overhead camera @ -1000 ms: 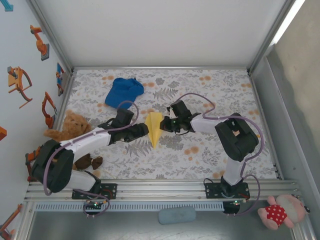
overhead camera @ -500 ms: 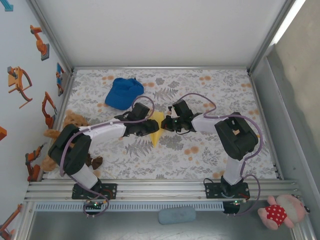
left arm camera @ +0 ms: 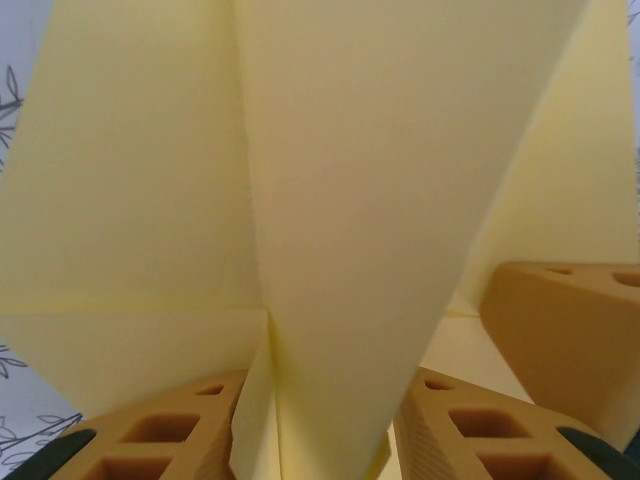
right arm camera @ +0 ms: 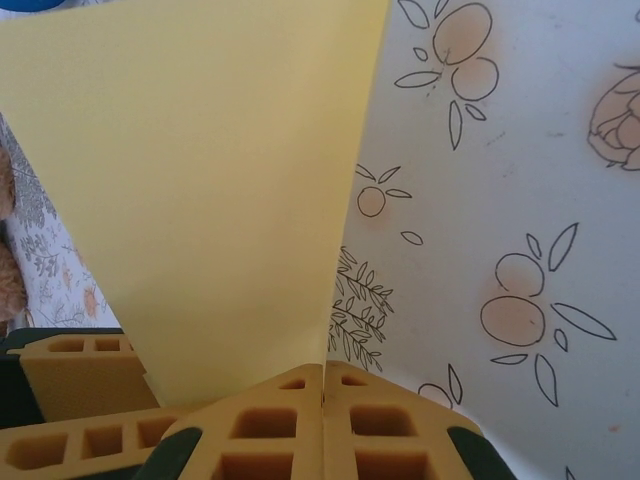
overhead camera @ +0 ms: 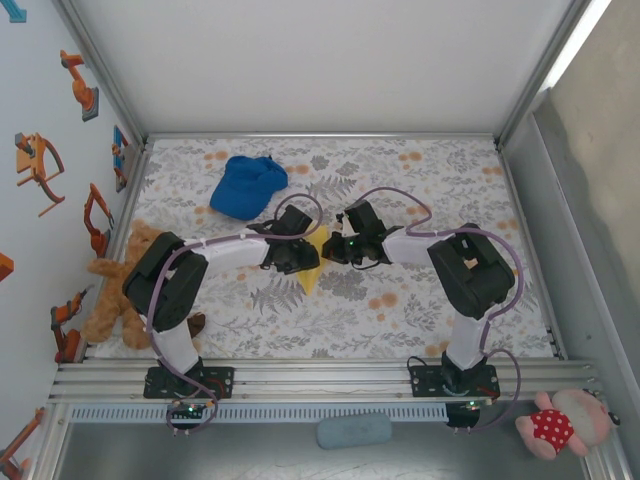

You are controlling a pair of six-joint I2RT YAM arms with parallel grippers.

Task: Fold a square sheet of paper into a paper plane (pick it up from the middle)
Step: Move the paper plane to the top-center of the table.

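at the far left, the left arm has swung away from the teddy bear (overhead camera: 125, 262) and in across the flowered table (overhead camera: 420, 310). the left gripper (overhead camera: 302, 254) now sits at the left flank of the paper plane (overhead camera: 311, 274), on the near side of the blue cap (overhead camera: 248, 185). its jaws have narrowed on the way. in the left wrist view the orange pads (left arm camera: 150, 440) stand apart with the plane's raised fold between them, right against it, but i cannot tell whether they bite yet. to the right, the right gripper (overhead camera: 331, 247) has not budged, and its pads (right arm camera: 270, 425) are pressed together on the paper's edge. by my reading, the yellow dart at mid-table is now bracketed from both sides, ready for a second grip and the next crease.
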